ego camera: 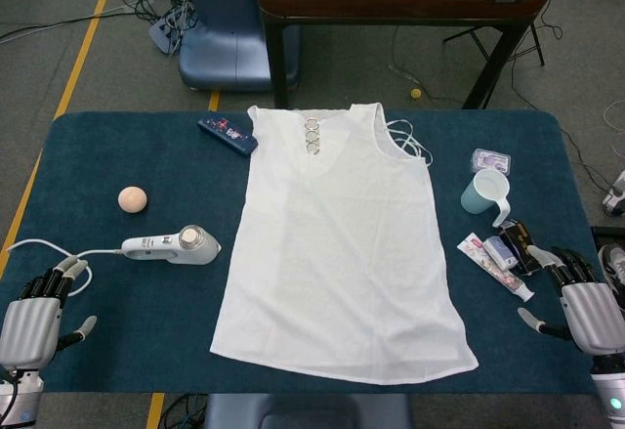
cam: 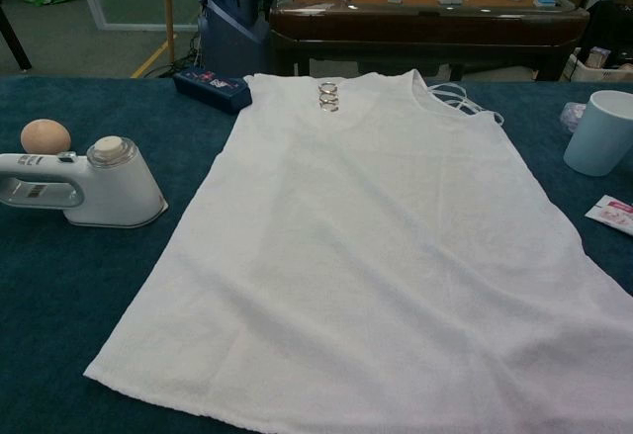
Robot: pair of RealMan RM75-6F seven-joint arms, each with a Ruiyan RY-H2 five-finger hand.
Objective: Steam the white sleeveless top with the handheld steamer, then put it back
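Head view: one top (ego camera: 337, 243), one steamer (ego camera: 174, 245).

The tabletop (ego camera: 117, 155) is deep teal-blue. On it the sleeveless top (ego camera: 337, 243) is plain white, with metallic rings (ego camera: 312, 136) at the neckline. The handheld steamer (ego camera: 174, 245) is white and pale grey — its cord (ego camera: 39, 245) white too. The ball (ego camera: 132, 198) is peach, the mug (ego camera: 485, 194) pale blue, the small box (ego camera: 228, 133) navy with red-and-white print. Each robot hand — left (ego camera: 34, 317), right (ego camera: 586, 307) — is silver-grey with dark fingers.
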